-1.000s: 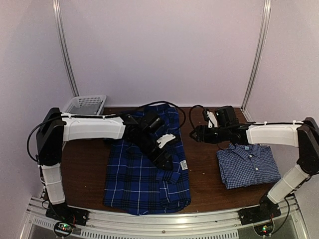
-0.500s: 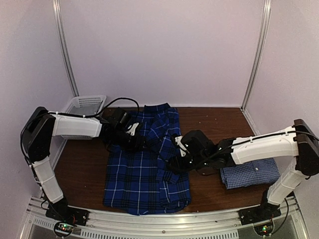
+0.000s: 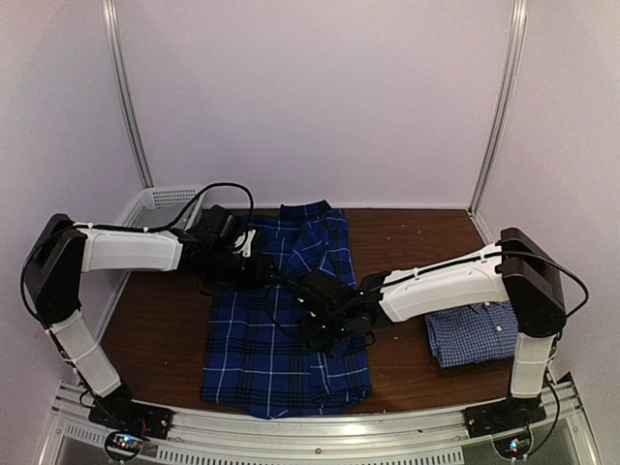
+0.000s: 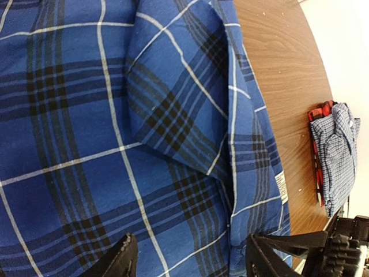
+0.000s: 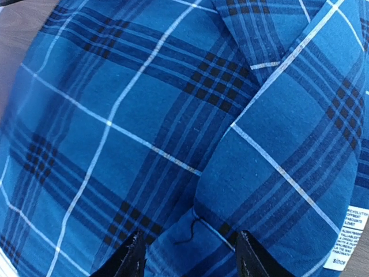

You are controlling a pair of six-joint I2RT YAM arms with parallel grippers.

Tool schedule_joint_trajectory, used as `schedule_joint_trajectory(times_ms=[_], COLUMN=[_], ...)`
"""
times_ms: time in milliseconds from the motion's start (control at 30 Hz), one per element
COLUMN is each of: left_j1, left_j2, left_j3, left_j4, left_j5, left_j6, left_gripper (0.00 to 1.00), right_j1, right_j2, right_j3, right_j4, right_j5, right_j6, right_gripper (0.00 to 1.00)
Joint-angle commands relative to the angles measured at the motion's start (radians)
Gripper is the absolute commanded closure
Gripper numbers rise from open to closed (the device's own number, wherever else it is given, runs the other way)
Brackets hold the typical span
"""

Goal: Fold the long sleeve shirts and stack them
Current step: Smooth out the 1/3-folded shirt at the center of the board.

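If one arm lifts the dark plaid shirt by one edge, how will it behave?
Probably floppy: the plaid shirt lies flat with its folded sleeve draped softly, so it would likely sag and unfold. Pushed, it would probably bunch on the table.

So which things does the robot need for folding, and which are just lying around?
For the job:
plaid shirt, spread out in the middle
checked shirt, folded on the right
left hand and right hand, both open over the plaid shirt

Just lying about:
basket, back left corner
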Motion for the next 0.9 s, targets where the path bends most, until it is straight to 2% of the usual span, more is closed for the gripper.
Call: schedule_joint_trajectory(times_ms=[0,233,567,733,867], left_j1=[0.011,0.012,0.017,0.024,0.03], left_j2=[-0.035,-0.046,-0.047,-0.046,-0.044], left_j3=[-0.027,-0.041,-0.056,-0.059,-0.059], left_j4=[0.048,0.052,0.065,0.069,0.079], left_j5=[-0.027,-0.029,-0.029,-0.024,-0.017], left_j6=[-0.009,0.006,0.014,0.022,0.033], left_gripper=[0.35,0.35,0.35,0.35,0.35], right_j1=[0.004,0.004,0.001,0.001,-0.009], right_j2=[0.069,0.116,0.093,0.021,-0.05], right_j3=[0.079,0.121,0.146,0.166,0.169], right_j4=[-0.075,-0.126,-0.181,-0.203,-0.157], right_j5=[0.048,0.061,0.071,0.036,-0.065], right_j6=[0.03,0.039,0.036,0.029,0.039], right_gripper=[0.46,0.56,0.93,0.98,0.99])
